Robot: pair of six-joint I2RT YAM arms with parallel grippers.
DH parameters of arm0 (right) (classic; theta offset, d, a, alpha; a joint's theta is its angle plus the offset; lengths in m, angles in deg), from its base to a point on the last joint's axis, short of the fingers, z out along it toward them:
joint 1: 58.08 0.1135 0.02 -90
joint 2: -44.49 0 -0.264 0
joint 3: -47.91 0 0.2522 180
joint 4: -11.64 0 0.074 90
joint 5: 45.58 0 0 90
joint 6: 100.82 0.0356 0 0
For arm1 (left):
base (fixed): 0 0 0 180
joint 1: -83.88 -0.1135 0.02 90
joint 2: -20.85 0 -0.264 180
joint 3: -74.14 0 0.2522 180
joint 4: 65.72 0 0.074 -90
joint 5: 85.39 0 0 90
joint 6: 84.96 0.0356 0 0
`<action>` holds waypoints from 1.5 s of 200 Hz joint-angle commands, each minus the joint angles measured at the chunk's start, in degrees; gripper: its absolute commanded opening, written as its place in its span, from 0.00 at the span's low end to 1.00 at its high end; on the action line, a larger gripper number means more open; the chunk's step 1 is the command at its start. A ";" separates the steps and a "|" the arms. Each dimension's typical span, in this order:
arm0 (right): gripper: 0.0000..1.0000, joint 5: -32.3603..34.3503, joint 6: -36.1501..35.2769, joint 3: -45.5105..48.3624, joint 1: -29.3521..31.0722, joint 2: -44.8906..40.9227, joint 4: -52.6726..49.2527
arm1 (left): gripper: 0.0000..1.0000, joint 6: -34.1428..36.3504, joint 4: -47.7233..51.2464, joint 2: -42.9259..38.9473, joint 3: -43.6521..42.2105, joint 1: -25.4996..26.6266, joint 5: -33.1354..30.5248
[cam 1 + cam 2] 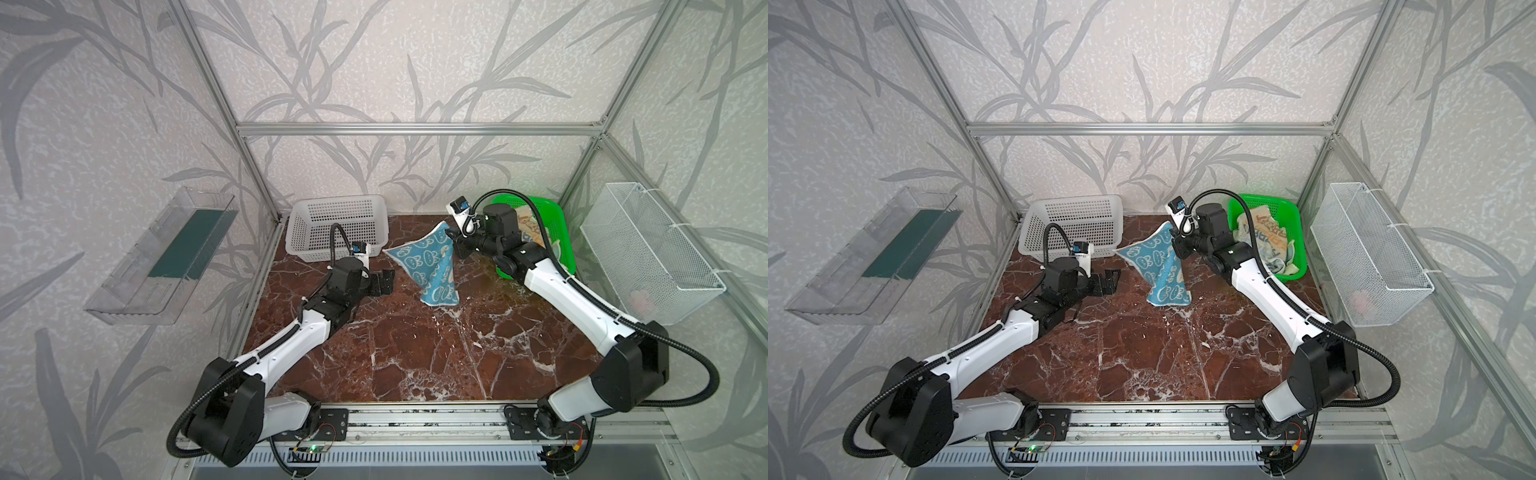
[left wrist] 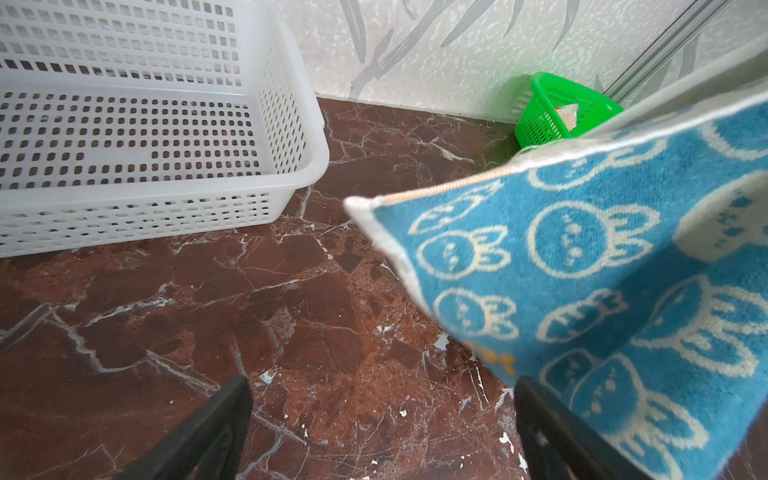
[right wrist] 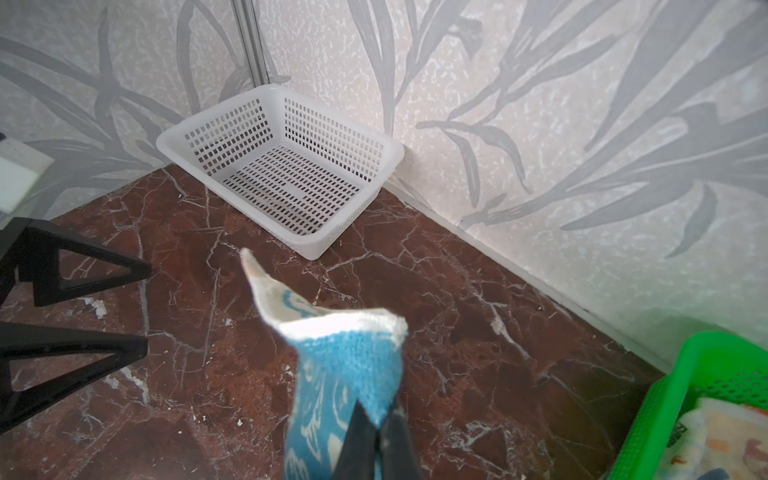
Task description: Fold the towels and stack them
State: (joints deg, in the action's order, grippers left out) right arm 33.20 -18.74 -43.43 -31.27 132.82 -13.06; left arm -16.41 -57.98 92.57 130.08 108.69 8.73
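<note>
Seeing blue rabbit towel (image 1: 430,266) mid-table toward the far side, between white basket (image 1: 332,220) on the left and green basket (image 1: 1266,203) on the right. Hangs unfolded like a crumpled tent: blue terry, cream rabbit faces, cream hem, lower end down on the marble table (image 1: 415,353), one corner sticking out left. Pinched at its top corner by right gripper (image 3: 376,424), jaws fully closed on the cloth. Left gripper (image 1: 383,282) just left of that towel, not touching, jaws spread wide, nothing between them. Striped lettered towel (image 1: 1266,237) crumpled inside the green basket.
</note>
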 commanded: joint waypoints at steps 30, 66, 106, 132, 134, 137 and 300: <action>0.00 6.50 13.02 -1.56 0.21 13.68 0.00 | 0.97 1.02 2.28 -1.40 0.11 0.71 -0.94; 0.00 12.45 21.04 -2.24 -3.65 18.11 1.99 | 0.96 3.47 5.04 -1.78 -0.56 2.27 0.37; 0.42 14.09 20.30 -0.36 -4.51 17.20 2.00 | 0.92 11.38 9.41 -0.37 -0.34 6.79 5.58; 0.56 7.94 16.16 6.98 -4.48 12.55 6.75 | 0.90 16.22 11.29 1.27 -0.65 10.68 4.28; 0.56 7.37 15.65 7.66 -4.55 12.14 7.23 | 0.90 16.37 11.49 1.43 -0.61 10.80 4.24; 0.56 6.47 15.03 8.70 -4.49 11.56 7.69 | 0.89 16.60 11.80 1.67 -0.61 11.04 4.21; 0.56 13.19 17.87 40.68 10.42 -0.88 25.86 | 0.86 3.97 -6.87 6.13 -6.23 11.22 2.53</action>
State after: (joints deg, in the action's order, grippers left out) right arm 43.16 -1.82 -1.03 -21.52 131.09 9.65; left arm -9.85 -59.66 98.43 124.35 120.12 12.20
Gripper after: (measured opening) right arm 0.559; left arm 0.860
